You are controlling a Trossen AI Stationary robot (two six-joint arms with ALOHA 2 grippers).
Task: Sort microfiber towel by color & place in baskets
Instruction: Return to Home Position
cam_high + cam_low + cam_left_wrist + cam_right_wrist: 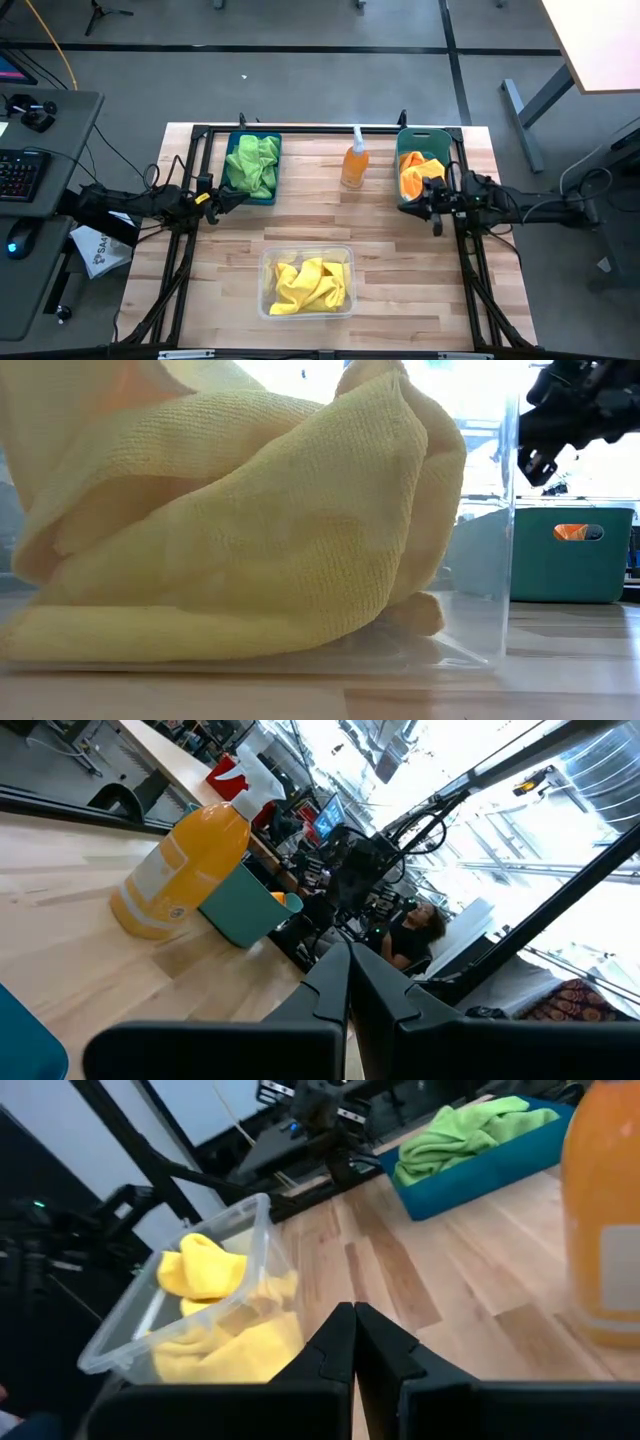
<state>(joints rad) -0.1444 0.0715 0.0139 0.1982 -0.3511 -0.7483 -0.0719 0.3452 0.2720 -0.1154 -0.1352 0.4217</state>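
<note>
Lime green towels (pixel 253 164) lie heaped in the dark blue basket (pixel 272 196) at the table's far left. Orange towels (pixel 418 172) fill the teal basket (pixel 402 147) at the far right. Yellow towels (pixel 310 284) lie in the clear basket (pixel 268 270) at the near middle, filling the low view (pixel 240 520). My left gripper (pixel 240 197) hangs shut beside the blue basket's near corner, holding nothing. My right gripper (pixel 413 202) hangs shut over the teal basket's near end, holding nothing. Both show their fingertips together in the wrist views (pixel 348 960) (pixel 354 1320).
An orange spray bottle (pixel 355 162) with a white nozzle stands between the blue and teal baskets. A black frame (pixel 320 129) runs along the far edge and both sides. Bare wood (pixel 330 218) lies between the three baskets. A person (pixel 420 925) sits beyond the table.
</note>
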